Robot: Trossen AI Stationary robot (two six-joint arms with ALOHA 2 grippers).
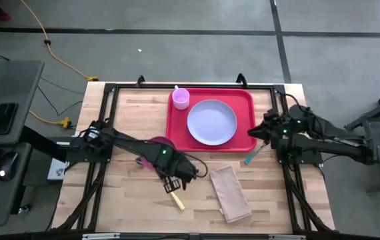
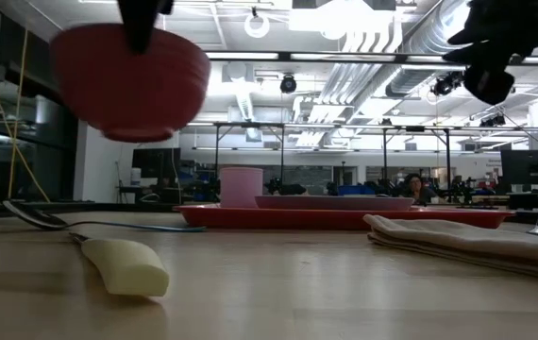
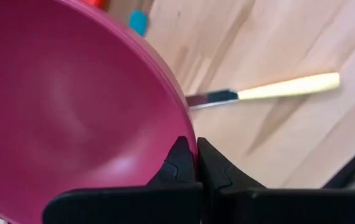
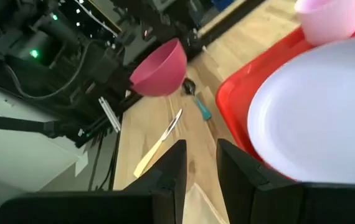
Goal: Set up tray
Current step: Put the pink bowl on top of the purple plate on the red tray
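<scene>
Right now, a pink bowl (image 3: 71,112) is pinched by its rim between the pressed-together fingers of the left hand (image 3: 195,163). The bowl is held up in the air, well above the wooden surface (image 1: 137,200), as can be seen in the low view. Just beside the left hand, on the surface, a knife with a pale yellow handle (image 1: 177,201) is lying. A little farther out, a folded tan cloth (image 1: 231,193) is lying flat.

Just beyond the left hand, in the middle of the surface, the red tray (image 1: 177,130) is found. A round lavender plate (image 1: 211,122) and a small pink cup (image 1: 181,99) are already set on it.

The right hand (image 4: 201,163) is held up close to the tray's corner, with its fingers spread a little apart and nothing between them. A fork with a blue handle (image 1: 252,156) is lying just beside it.

It seems the bowl is meant to be carried over to the tray. Some things could go wrong from here. The bowl is only held by a thin bit of rim, so it could slip or tip if it is moved too fast. The tray is mostly filled by the plate, so the bowl could be bumped into the plate or the cup. The two arms could also be knocked together near the tray.
</scene>
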